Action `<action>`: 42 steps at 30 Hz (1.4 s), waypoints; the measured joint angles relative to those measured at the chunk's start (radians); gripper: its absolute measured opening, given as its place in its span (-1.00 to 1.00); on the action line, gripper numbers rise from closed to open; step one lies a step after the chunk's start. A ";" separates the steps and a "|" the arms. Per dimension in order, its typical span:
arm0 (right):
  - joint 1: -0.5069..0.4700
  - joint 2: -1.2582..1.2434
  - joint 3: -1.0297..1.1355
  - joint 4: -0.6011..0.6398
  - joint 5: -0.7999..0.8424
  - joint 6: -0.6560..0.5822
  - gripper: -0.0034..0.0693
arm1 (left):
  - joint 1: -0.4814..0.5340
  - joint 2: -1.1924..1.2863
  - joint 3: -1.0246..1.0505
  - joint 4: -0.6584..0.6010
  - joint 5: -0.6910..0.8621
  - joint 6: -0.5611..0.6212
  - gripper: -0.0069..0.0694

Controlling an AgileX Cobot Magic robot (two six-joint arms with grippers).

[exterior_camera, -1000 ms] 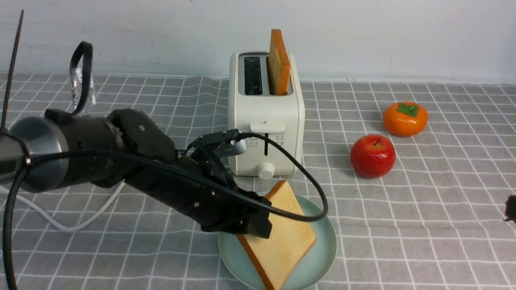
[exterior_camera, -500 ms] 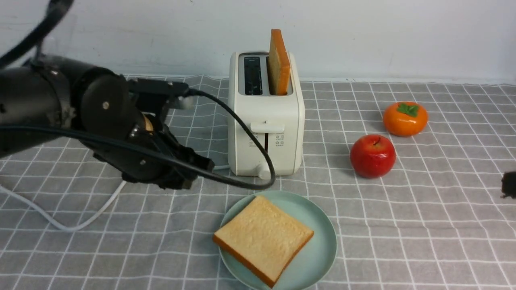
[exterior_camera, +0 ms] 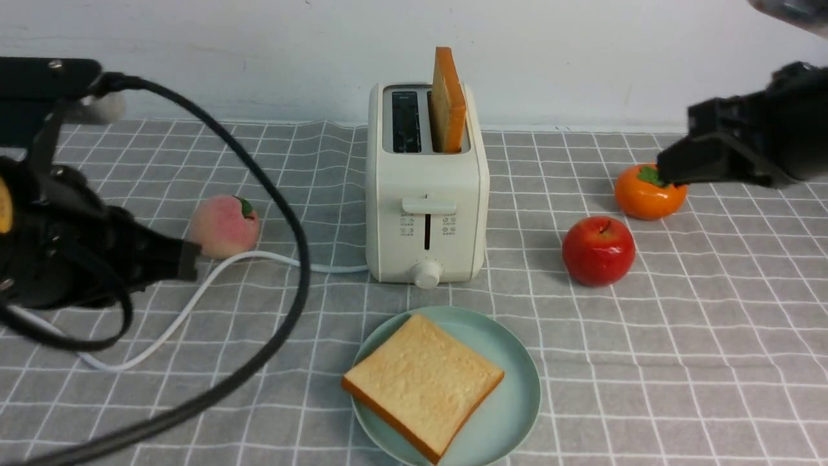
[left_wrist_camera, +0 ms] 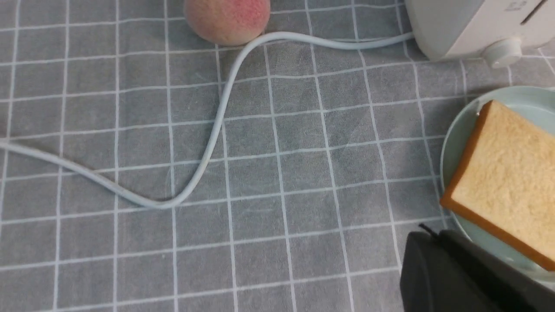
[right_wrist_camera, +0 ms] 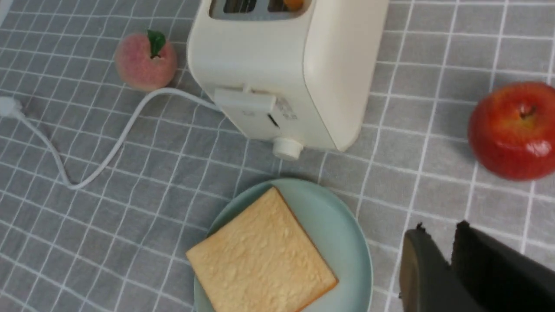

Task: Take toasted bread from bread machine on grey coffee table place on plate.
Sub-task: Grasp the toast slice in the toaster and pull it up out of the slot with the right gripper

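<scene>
The cream-white bread machine (exterior_camera: 427, 194) stands mid-table on the grey coffee table (exterior_camera: 647, 362). One slice of toasted bread (exterior_camera: 448, 97) stands upright in its right slot; the left slot shows empty. A second slice (exterior_camera: 422, 383) lies flat on the mint-green plate (exterior_camera: 511, 414) in front of the bread machine. My left gripper (exterior_camera: 189, 259) is shut and empty, well to the left of the plate; in the left wrist view its tips (left_wrist_camera: 429, 236) are beside the plate's rim (left_wrist_camera: 455, 130). My right gripper (exterior_camera: 667, 171) hangs high at the right, slightly open and empty (right_wrist_camera: 440, 227).
A peach (exterior_camera: 223, 226) lies left of the bread machine beside its white cord (exterior_camera: 194, 304). A red apple (exterior_camera: 598, 250) and an orange persimmon (exterior_camera: 649, 191) sit to the right, the persimmon just under my right gripper. A white wall closes the back.
My left gripper let go of the slice, which now lies flat on the plate, then pulled back left and shut. My right arm has come into view high at the right.
</scene>
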 joint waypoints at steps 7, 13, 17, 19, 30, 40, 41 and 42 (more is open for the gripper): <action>0.108 0.259 -0.268 -0.062 -0.073 0.016 -0.02 | 0.000 -0.203 0.107 -0.012 0.025 -0.002 -0.86; 0.153 0.491 -0.508 -0.070 -0.125 0.016 0.47 | 0.000 -0.282 0.128 0.019 0.124 -0.002 -0.86; 0.162 0.624 -0.634 -0.072 -0.147 0.016 0.59 | 0.000 -0.287 0.128 0.075 0.206 -0.011 -0.86; 0.162 0.676 -0.666 -0.072 -0.159 0.016 0.59 | 0.000 -0.287 0.129 0.083 0.235 -0.019 -0.86; 0.183 0.746 -0.699 -0.068 -0.219 0.015 -0.65 | 0.000 -0.287 0.129 0.093 0.241 -0.032 -0.86; 0.182 0.517 -0.790 -0.211 0.001 0.015 -0.65 | 0.000 -0.287 0.129 0.086 0.242 -0.052 -0.86; 0.182 0.470 -0.796 -0.230 0.032 0.016 -0.65 | 0.000 -0.287 0.129 0.086 0.243 -0.052 -0.86; 0.181 0.433 -0.800 -0.247 0.067 0.018 -0.65 | 0.000 -0.287 0.129 0.086 0.243 -0.052 -0.86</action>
